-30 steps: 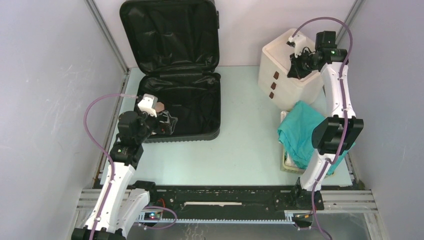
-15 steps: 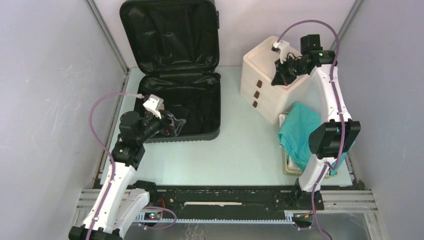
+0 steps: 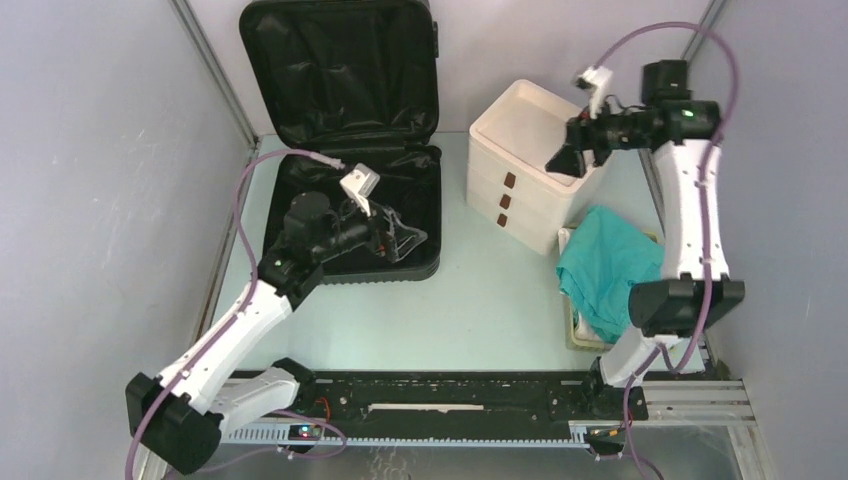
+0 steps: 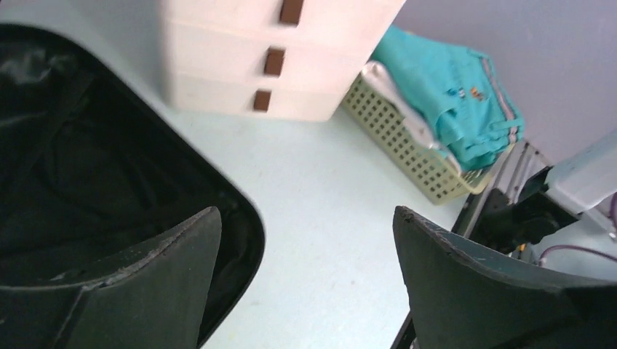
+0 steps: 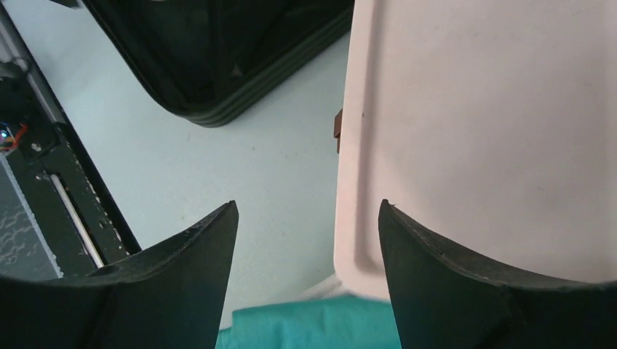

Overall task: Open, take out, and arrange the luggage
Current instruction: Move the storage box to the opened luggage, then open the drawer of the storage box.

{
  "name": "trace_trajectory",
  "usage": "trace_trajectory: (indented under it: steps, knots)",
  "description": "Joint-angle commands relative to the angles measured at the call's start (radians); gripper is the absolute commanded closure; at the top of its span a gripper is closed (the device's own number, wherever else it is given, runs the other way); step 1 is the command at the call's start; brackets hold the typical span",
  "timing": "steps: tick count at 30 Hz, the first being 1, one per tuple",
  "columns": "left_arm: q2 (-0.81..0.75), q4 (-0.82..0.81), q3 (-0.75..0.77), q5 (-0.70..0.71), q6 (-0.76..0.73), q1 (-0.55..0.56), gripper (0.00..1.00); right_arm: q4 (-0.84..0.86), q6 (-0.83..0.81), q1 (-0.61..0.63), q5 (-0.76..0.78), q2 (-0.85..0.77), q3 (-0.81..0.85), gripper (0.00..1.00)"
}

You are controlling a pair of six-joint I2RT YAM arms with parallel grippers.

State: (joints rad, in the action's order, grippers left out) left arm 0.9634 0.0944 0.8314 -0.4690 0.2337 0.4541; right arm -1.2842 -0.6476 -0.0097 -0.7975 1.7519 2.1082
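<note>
Pale table (image 3: 490,300): one luggage (image 3: 360,190), one basket (image 4: 411,149), left hand (image 3: 400,237), right hand (image 3: 558,162), both spread

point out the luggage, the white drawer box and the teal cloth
luggage (image 3: 340,70): top external view, on the black lining of its raised lid
white drawer box (image 3: 520,122): top external view, on its flat top
teal cloth (image 3: 605,262): top external view, on the middle of its folds

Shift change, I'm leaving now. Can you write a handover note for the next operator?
Left gripper: open, empty, over the suitcase's near right corner.
Right gripper: open, empty, above the drawer box's top.
Suitcase: open, lid up; only lining visible inside.
Done: drawer box, basket with teal cloth are out on the table.
Left: probably final arranging.
</note>
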Motion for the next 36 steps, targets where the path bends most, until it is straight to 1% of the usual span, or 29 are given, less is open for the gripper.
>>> trace_trajectory:
  steps: [1, 3, 4, 5, 7, 8, 9, 11, 12, 13, 15, 18, 21, 26, 32, 34, 36]
  knots:
    - [0.108, -0.163, 0.114, 0.058, 0.134, 0.081, 0.09, -0.047, 0.006, -0.134, -0.273, -0.174, 0.019, 0.22]
    - [0.169, -0.212, 0.141, 0.075, 0.182, 0.112, 0.11, -0.011, -0.019, -0.201, -0.405, -0.269, -0.122, 0.22]
    - [0.2, -0.23, 0.159, 0.083, 0.203, 0.123, 0.11, 0.03, -0.022, -0.234, -0.473, -0.327, -0.232, 0.22]
    - [0.232, -0.244, 0.177, 0.092, 0.215, 0.136, 0.11, 0.101, -0.009, -0.264, -0.534, -0.396, -0.356, 0.22]
    - [0.294, -0.265, 0.215, 0.113, 0.229, 0.162, 0.11, 0.329, 0.107, -0.301, -0.631, -0.542, -0.642, 0.23]
    - [0.326, -0.279, 0.234, 0.121, 0.233, 0.173, 0.12, 0.467, 0.173, -0.309, -0.658, -0.617, -0.777, 0.23]
    - [0.357, -0.296, 0.25, 0.126, 0.235, 0.182, 0.12, 0.567, 0.219, -0.311, -0.674, -0.684, -0.905, 0.23]
    - [0.42, -0.348, 0.277, 0.133, 0.241, 0.197, 0.13, 0.691, 0.245, -0.312, -0.678, -0.815, -1.087, 0.22]
    - [0.454, -0.398, 0.29, 0.138, 0.243, 0.203, 0.14, 0.732, 0.249, -0.314, -0.649, -0.858, -1.135, 0.21]
    - [0.488, -0.422, 0.296, 0.143, 0.242, 0.206, 0.14, 0.751, 0.251, -0.316, -0.631, -0.895, -1.169, 0.19]
    - [0.561, -0.488, 0.324, 0.15, 0.246, 0.214, 0.14, 0.81, 0.295, -0.319, -0.549, -0.933, -1.206, 0.19]
    - [0.691, -0.561, 0.397, 0.171, 0.258, 0.225, 0.16, 0.864, 0.392, -0.321, -0.42, -0.923, -1.209, 0.19]
    - [0.795, -0.555, 0.492, 0.201, 0.257, 0.23, 0.22, 0.879, 0.435, -0.32, -0.345, -0.9, -1.209, 0.19]
    - [0.917, -0.462, 0.636, 0.258, 0.222, 0.233, 0.29, 0.88, 0.434, -0.299, -0.289, -0.891, -1.209, 0.19]
    - [1.002, -0.452, 0.725, 0.249, 0.159, 0.242, 0.34, 0.873, 0.415, -0.266, -0.252, -0.88, -1.208, 0.19]
    - [1.021, -0.439, 0.746, 0.232, 0.149, 0.245, 0.37, 0.869, 0.407, -0.263, -0.25, -0.874, -1.209, 0.18]
    - [1.032, -0.432, 0.749, 0.218, 0.134, 0.249, 0.37, 0.865, 0.402, -0.266, -0.249, -0.867, -1.209, 0.18]
